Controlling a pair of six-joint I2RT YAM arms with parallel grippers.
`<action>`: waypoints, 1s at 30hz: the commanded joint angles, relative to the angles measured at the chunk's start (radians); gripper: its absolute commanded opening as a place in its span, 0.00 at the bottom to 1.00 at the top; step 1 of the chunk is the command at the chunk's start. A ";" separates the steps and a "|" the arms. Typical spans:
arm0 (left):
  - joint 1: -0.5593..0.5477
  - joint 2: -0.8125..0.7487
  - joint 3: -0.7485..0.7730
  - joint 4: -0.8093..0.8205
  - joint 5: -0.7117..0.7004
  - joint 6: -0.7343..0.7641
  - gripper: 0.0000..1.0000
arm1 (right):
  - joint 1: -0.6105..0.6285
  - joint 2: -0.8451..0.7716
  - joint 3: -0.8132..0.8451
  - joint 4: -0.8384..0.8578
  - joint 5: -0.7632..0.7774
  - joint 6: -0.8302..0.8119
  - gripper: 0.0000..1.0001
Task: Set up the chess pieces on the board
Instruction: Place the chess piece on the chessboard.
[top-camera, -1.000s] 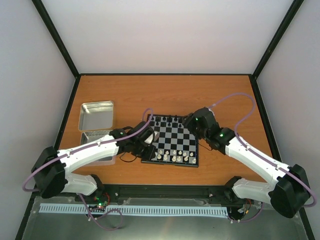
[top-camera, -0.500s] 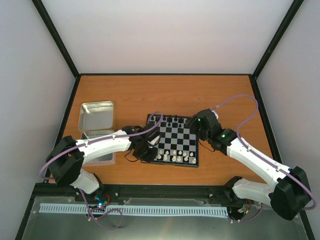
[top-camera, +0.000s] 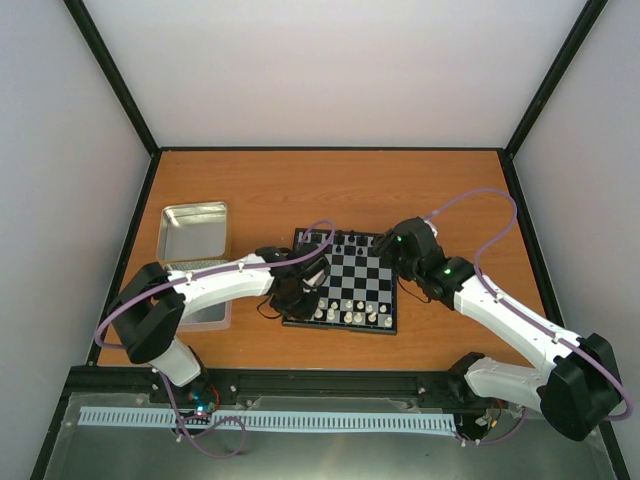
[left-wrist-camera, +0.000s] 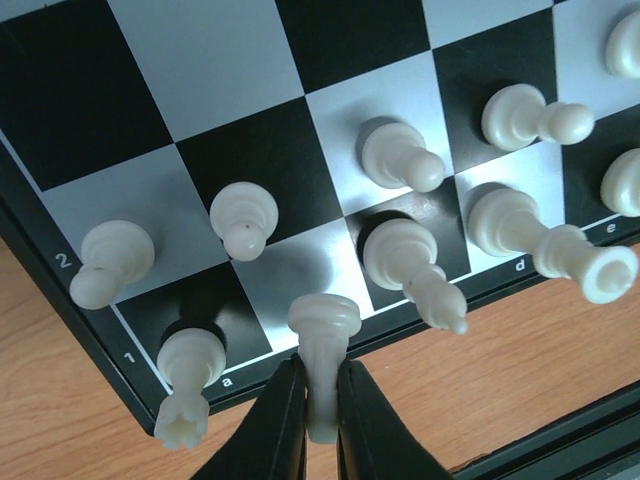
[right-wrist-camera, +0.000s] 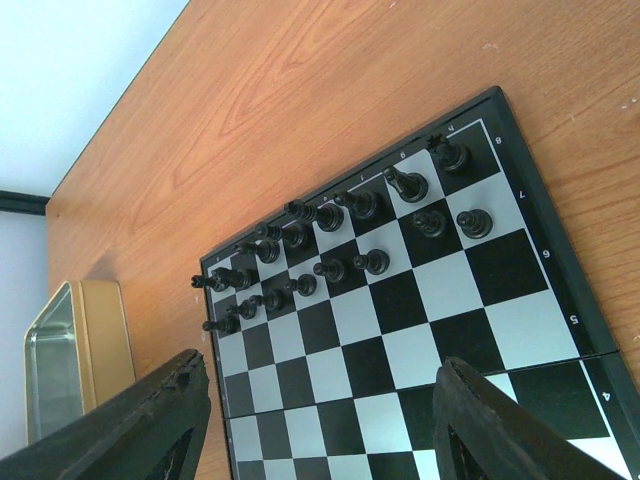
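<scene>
Cream-white and slim, one chess piece (left-wrist-camera: 322, 330) is pinched between the left gripper's (left-wrist-camera: 320, 385) closed fingers (left-wrist-camera: 275, 430). They clamp its stem, and its round end points at the pale square just ahead of the tips, in the board's (left-wrist-camera: 220, 60) near row. I cannot tell whether it touches that square, or what kind of piece it is. Just beside the tips, towards the corner, stands a white rook (left-wrist-camera: 190, 385). A bishop (left-wrist-camera: 405, 260) stands on the other side, and a pawn (left-wrist-camera: 243, 220) just beyond. The right gripper (right-wrist-camera: 320, 375) hangs over the board with its fingers spread wide and nothing between them, and the black pieces (right-wrist-camera: 330, 240) are ranked in two rows beyond it. Further out, a metal tin (top-camera: 192, 232) sits on the wooden table (top-camera: 330, 185), well clear of both grippers. These pieces look light, hard and smooth, so they are likely to slip in a loose pinch or topple on their narrow feet. The best hold is probably on the stem above the base, coming in from straight above, because the neighbouring pieces stand close enough to be knocked over by a sideways approach.
</scene>
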 joint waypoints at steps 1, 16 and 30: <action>-0.010 0.016 0.035 -0.029 -0.015 0.021 0.09 | -0.008 -0.009 -0.011 0.007 0.022 -0.011 0.62; -0.010 0.052 0.052 -0.032 -0.027 0.044 0.14 | -0.008 -0.003 -0.017 0.009 0.012 -0.013 0.62; -0.010 0.021 0.077 -0.061 -0.019 0.042 0.17 | -0.008 -0.007 -0.020 0.008 0.007 -0.011 0.62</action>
